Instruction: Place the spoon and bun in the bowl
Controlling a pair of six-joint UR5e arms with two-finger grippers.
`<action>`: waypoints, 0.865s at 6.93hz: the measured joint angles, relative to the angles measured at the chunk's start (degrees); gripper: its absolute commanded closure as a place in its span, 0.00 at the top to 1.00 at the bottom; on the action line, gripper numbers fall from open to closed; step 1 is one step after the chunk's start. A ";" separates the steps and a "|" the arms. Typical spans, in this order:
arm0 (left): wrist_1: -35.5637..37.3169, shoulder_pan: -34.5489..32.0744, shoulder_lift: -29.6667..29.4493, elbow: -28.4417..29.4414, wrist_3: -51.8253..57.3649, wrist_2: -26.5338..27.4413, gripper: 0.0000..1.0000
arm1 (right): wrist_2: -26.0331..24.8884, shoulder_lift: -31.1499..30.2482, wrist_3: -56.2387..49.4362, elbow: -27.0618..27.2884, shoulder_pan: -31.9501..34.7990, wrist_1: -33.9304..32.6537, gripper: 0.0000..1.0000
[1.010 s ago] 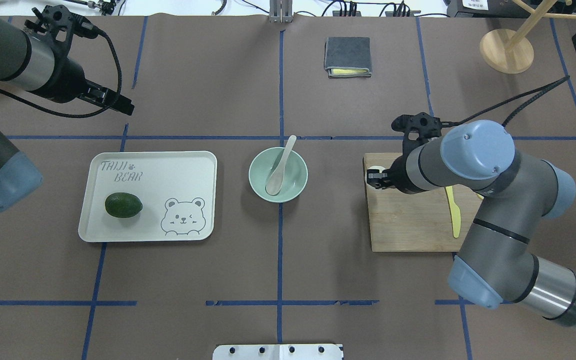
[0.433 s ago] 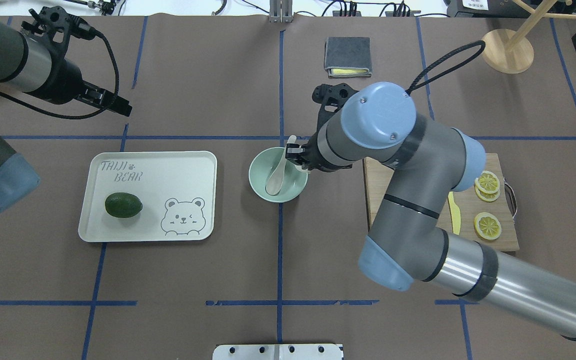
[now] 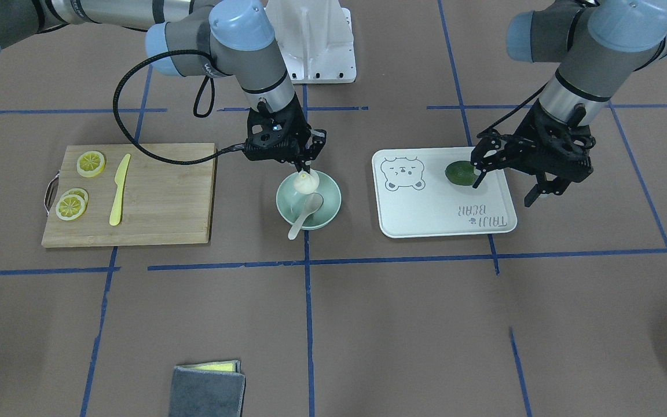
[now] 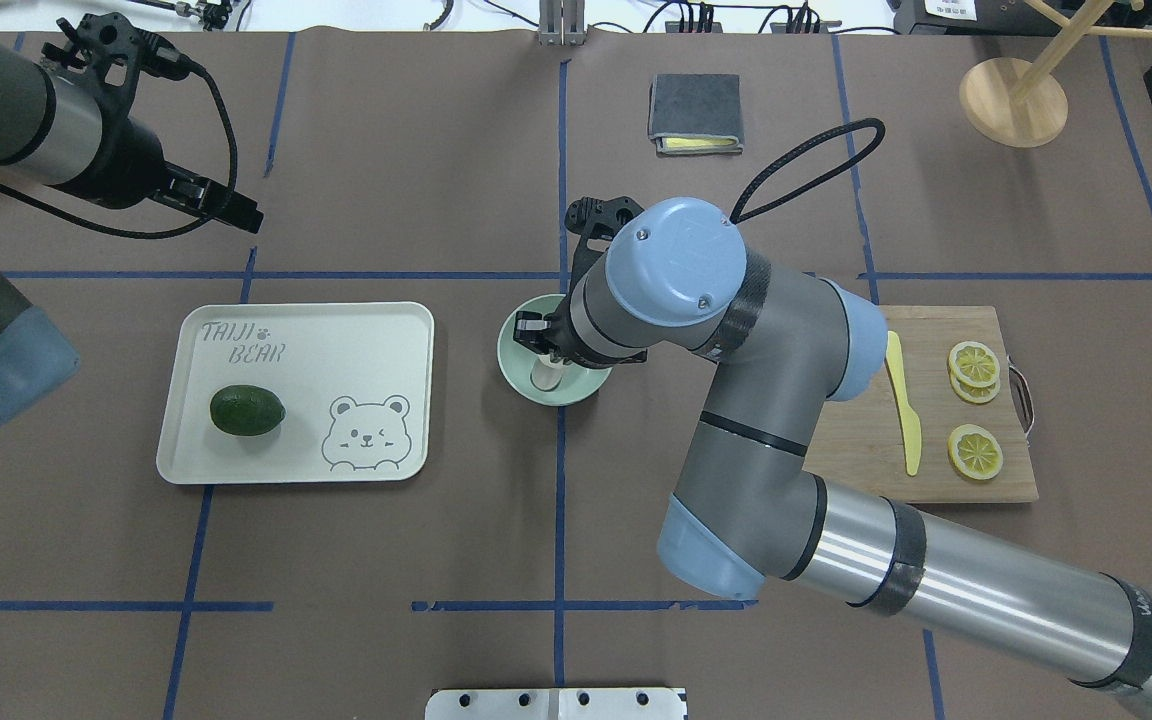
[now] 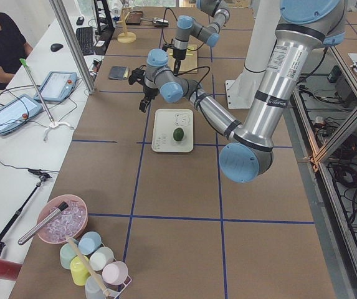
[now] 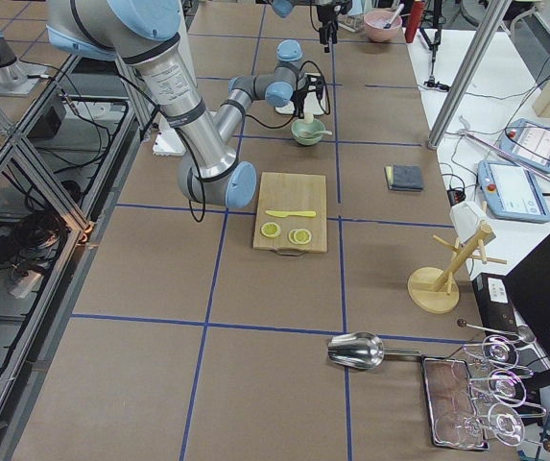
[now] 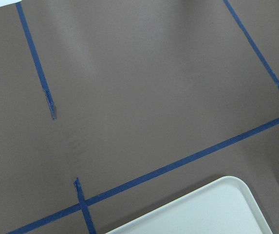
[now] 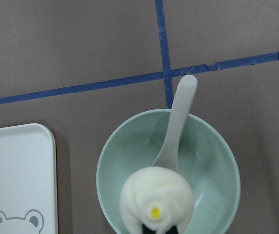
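Observation:
The mint-green bowl (image 3: 331,201) stands at the table's middle and also shows in the overhead view (image 4: 509,358). The pale spoon (image 3: 303,216) lies in it, scoop inside and handle over the rim, as the right wrist view (image 8: 179,117) shows. My right gripper (image 3: 305,169) is shut on the white bun (image 3: 305,182) and holds it just over the bowl's inside. The bun (image 8: 156,196) fills the lower middle of the right wrist view above the bowl (image 8: 217,161). My left gripper (image 3: 502,190) is open and empty, hovering over the tray's far corner.
A white bear tray (image 4: 356,330) holds a dark green avocado (image 4: 247,410). A wooden cutting board (image 4: 936,470) carries a yellow knife (image 4: 903,415) and lemon slices (image 4: 974,450). A grey folded cloth (image 4: 695,110) and a wooden stand (image 4: 1013,100) are at the far side.
My right arm has swung left from the cutting board to over the bowl, carrying the bun. The left arm has hardly moved.

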 measured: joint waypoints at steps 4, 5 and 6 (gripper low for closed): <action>-0.26 -0.08 1.10 0.49 1.02 3.60 0.99 | -0.09 -1.32 -0.51 -0.54 1.71 0.69 1.00; -1.34 -0.59 3.33 0.79 3.30 3.79 0.99 | 2.14 -4.40 -1.80 1.66 4.06 0.72 1.00; -2.53 -1.71 5.32 1.45 6.45 3.56 0.99 | 6.12 -9.12 -4.93 4.89 8.12 0.67 1.00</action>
